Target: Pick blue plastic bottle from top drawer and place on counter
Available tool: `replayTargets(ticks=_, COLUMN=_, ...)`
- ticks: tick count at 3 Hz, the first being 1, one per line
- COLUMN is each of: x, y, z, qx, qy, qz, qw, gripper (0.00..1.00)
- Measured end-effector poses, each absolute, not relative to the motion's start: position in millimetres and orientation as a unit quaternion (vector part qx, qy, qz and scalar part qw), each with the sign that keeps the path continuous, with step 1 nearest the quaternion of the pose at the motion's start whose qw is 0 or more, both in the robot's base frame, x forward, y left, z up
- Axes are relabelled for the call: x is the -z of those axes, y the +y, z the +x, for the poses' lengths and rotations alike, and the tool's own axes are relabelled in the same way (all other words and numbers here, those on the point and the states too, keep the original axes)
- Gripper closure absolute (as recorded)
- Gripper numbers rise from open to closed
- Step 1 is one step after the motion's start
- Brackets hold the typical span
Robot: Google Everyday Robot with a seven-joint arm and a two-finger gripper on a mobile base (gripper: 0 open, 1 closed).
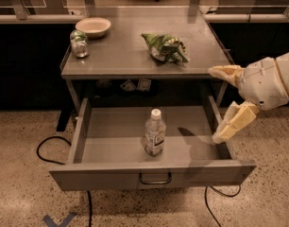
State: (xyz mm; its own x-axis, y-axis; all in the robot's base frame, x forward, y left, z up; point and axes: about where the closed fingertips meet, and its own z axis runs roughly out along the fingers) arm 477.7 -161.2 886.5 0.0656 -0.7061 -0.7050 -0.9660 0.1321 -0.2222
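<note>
The blue plastic bottle (154,133), clear with a white cap and a dark-and-white label, stands upright in the middle of the open top drawer (152,171), near its front wall. The grey counter (125,56) is above the drawer. My gripper (220,103) is at the right, over the drawer's right side wall and level with the counter's front edge. Its pale fingers (235,121) are spread wide apart, open and empty. It is well to the right of the bottle and not touching it.
On the counter are a white bowl (93,26) at the back left, a stubby jar with a green end (79,44) beside it, and a green chip bag (165,47) right of centre. Black cables (50,148) lie on the speckled floor under the drawer.
</note>
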Motion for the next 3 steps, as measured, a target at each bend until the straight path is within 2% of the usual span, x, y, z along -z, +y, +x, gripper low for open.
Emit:
replayTargets(ticks=1, x=-886, y=-161, z=478, qx=-0.179, qy=0.660, qz=-0.634, qw=0.362, gripper=0.00)
replayTargets(ticks=2, x=-864, y=-148, z=477, qx=-0.216, qy=0.653, qz=-0.630, qw=0.362, gripper=0.00)
replayTargets(ticks=3, x=-833, y=-112, z=473, qx=-0.287, qy=0.621, qz=-0.623, qw=0.381, gripper=0.00)
